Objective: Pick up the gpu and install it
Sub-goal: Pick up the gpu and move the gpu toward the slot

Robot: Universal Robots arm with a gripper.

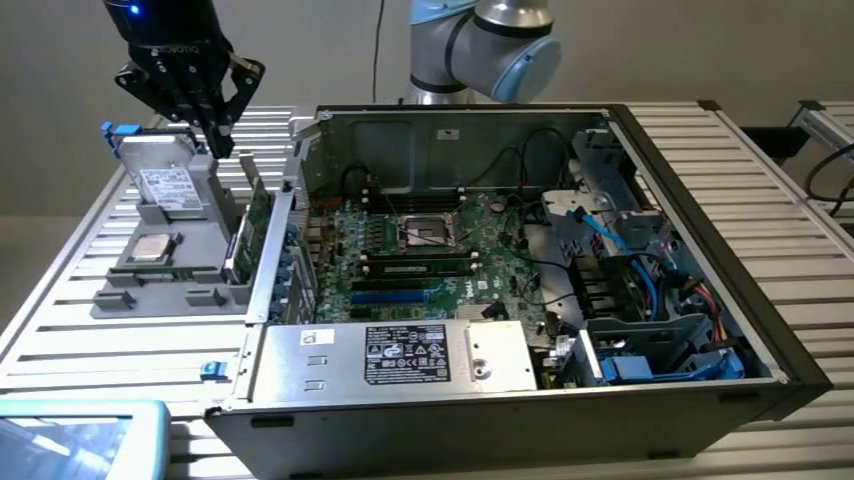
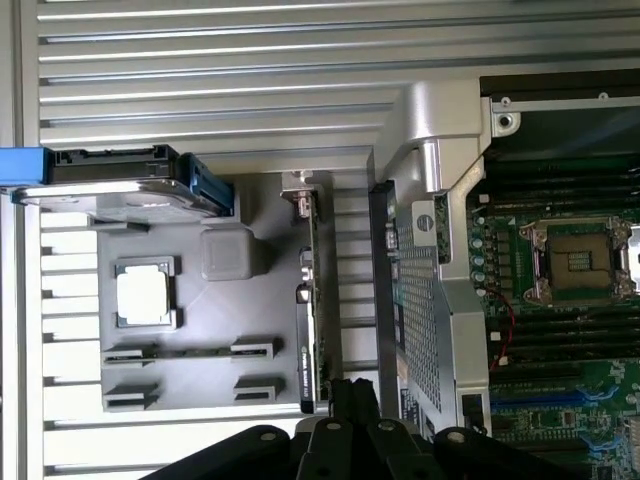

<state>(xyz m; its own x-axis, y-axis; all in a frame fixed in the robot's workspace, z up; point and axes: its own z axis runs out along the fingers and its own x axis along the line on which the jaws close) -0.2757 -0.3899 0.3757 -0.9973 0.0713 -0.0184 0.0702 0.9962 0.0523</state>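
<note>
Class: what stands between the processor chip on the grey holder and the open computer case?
The gpu stands on edge there, in the grey holder, between processor chip and computer case. Both views show it.

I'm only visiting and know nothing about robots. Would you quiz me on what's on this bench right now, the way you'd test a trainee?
1. True or false: the gpu sits inside the computer case.
2. Which of these shares the grey holder with the gpu? A) a hard drive B) a screwdriver C) a cup
3. Fill in: the fingers of the gripper, above the holder, are ___ (open or shut).

Key: 1 false, it stands on edge in the grey holder, outside the computer case. 2 A. 3 shut.
</note>
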